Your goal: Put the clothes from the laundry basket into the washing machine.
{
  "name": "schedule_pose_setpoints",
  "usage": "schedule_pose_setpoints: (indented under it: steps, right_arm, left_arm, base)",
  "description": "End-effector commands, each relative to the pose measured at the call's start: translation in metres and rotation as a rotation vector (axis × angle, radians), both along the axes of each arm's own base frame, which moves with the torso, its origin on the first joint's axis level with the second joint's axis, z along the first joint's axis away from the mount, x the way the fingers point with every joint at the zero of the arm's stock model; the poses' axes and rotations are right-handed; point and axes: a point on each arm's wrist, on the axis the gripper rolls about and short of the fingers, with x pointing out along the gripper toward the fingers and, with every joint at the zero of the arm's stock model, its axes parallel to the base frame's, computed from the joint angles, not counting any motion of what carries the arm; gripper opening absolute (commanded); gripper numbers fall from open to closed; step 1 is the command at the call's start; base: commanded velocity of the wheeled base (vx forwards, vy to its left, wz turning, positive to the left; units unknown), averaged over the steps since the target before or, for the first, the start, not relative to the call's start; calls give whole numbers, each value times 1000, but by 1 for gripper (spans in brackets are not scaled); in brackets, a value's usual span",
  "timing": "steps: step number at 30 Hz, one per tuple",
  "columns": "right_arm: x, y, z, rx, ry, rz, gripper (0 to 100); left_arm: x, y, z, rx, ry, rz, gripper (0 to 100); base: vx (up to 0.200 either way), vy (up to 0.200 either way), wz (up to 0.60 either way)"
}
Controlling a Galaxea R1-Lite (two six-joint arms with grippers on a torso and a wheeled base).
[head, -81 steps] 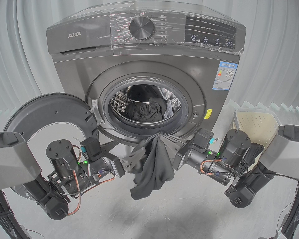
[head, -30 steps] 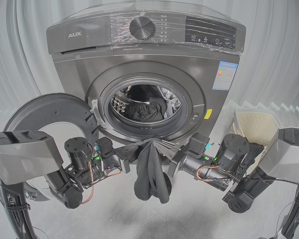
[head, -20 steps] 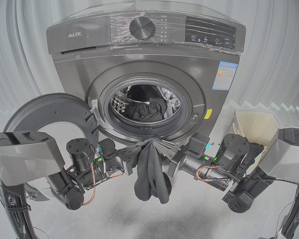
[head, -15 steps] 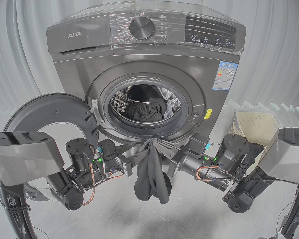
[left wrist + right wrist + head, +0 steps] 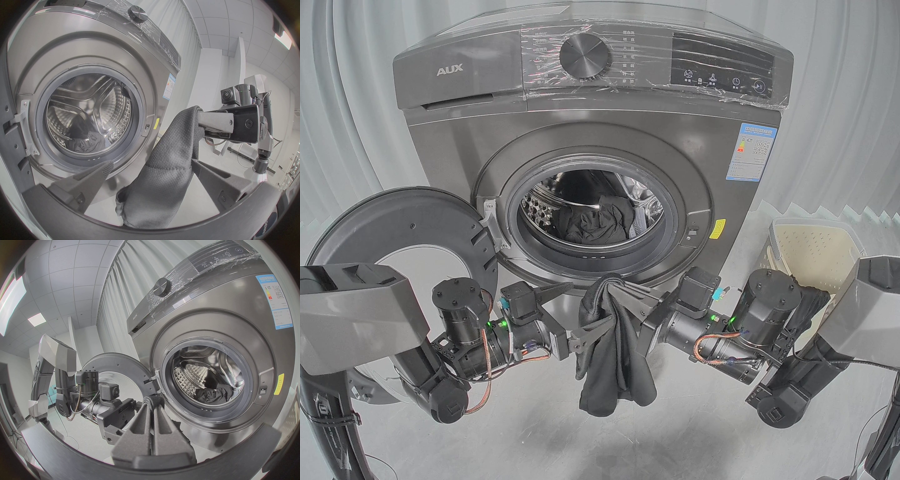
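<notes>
Now that the left gripper [image 5: 592,304] has let go, jaws spread beside the dark grey knitted garment [image 5: 615,359], it hangs from the clenched right gripper [image 5: 615,287] alone, just below the open mouth of the grey front-loading washing machine [image 5: 487,137], probably awaiting the lift in, while the right arm partly hides the dark clothing in the cream perforated laundry basket [image 5: 819,250].

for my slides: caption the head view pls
Right gripper holds a dark garment in front of the open washing machine, open left gripper straddling it
</notes>
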Motion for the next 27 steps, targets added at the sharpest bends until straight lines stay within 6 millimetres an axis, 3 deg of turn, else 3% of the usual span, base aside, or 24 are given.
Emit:
schedule_pose_setpoints:
  steps: [1, 12, 13, 27]
  right_arm:
    - [0, 0, -1, -1, 1, 1, 0]
    - [-4, 4, -1, 0, 8, 1, 0]
    - [-5, 5, -1, 1, 9, -6, 0]
    - [-2, 3, -3, -2, 14, -25, 0]
  left_arm:
    - [3, -2, 0, -5, -6, -4, 100]
    - [9, -10, -3, -7, -18, -16, 100]
    - [9, -10, -3, -7, -18, -16, 0]
    - [2, -2, 7, -4, -40, 4, 0]
  base:
    - [0, 0, 0]
    - [0, 0, 0]
    - [0, 0, 0]
    - [0, 0, 0]
